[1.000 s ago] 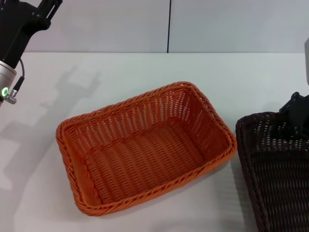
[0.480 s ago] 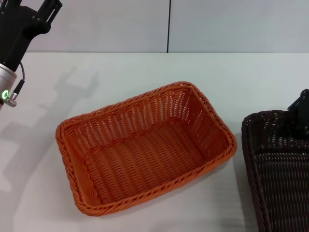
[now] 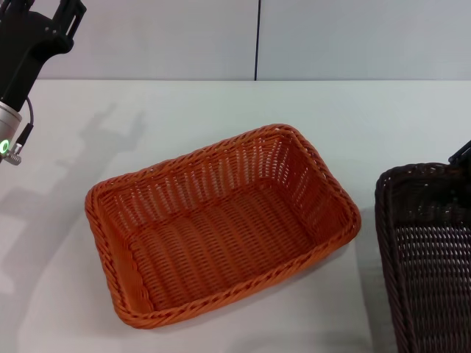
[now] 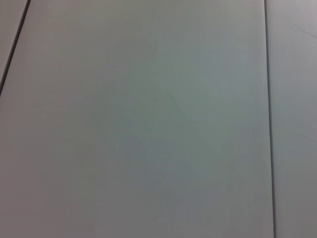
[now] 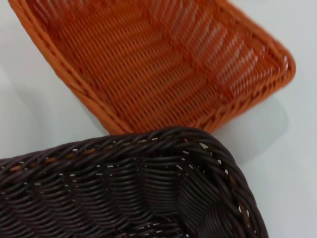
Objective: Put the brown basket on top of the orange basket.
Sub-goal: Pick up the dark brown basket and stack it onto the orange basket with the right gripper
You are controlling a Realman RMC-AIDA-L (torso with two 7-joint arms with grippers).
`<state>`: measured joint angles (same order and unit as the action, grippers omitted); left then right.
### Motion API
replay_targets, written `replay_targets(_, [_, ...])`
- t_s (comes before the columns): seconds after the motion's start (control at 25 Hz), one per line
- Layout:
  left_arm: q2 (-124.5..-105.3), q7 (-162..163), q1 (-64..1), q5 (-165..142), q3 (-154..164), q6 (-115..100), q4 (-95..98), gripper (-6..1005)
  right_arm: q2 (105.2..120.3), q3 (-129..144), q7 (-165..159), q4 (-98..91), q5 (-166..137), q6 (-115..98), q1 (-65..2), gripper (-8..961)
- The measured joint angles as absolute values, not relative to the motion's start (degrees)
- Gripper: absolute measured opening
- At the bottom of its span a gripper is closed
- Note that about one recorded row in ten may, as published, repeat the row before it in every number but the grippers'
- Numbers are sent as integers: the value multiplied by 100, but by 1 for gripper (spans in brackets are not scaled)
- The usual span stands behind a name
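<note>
The orange basket (image 3: 221, 228) lies empty in the middle of the white table, and it also shows in the right wrist view (image 5: 163, 54). The brown basket (image 3: 430, 250) is at the right edge of the head view, cut off by the frame, with its far rim raised. Its braided rim fills the right wrist view (image 5: 129, 193), just short of the orange basket's corner. Only a dark sliver of my right gripper (image 3: 464, 153) shows at the brown basket's far rim, holding it. My left gripper (image 3: 40, 7) hangs high at the far left, open and holding nothing.
The white table (image 3: 221, 110) runs back to a pale wall with a dark vertical seam (image 3: 258, 40). The left wrist view shows only plain grey panels (image 4: 148, 124).
The brown basket and my right gripper have shifted to the right, away from the orange basket, and the gripper has nearly left the head view. The left arm drifted slightly left.
</note>
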<state>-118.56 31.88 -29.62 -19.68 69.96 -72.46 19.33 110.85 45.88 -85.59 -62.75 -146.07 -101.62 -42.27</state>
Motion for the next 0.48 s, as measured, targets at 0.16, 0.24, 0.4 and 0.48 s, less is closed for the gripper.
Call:
replay_targets(0.16, [-11856,3187,-2962,-1968,6996,-7247,1933,600,11009,4246,-8435,-6295,-14451,-10494,-4220,202])
replay_targets(0.24, [-11856,3186,-2962,-1968,6996,-7247,1933,602,10956,4117,-8412,-6304,-14363,-10690,-4234,198])
replay_targets(0.4, [-11852,3185,-2962,-1968,6982,-7228,1934,605,10807,3942,-8404,-6391,-14013,-11039,-4233,195])
replay_targets(0.48, [-11838,3182,-2968,-1968,6935,-7186,1934,604,10751,3885,-8441,-6457,-13817,-11196,-4221,186])
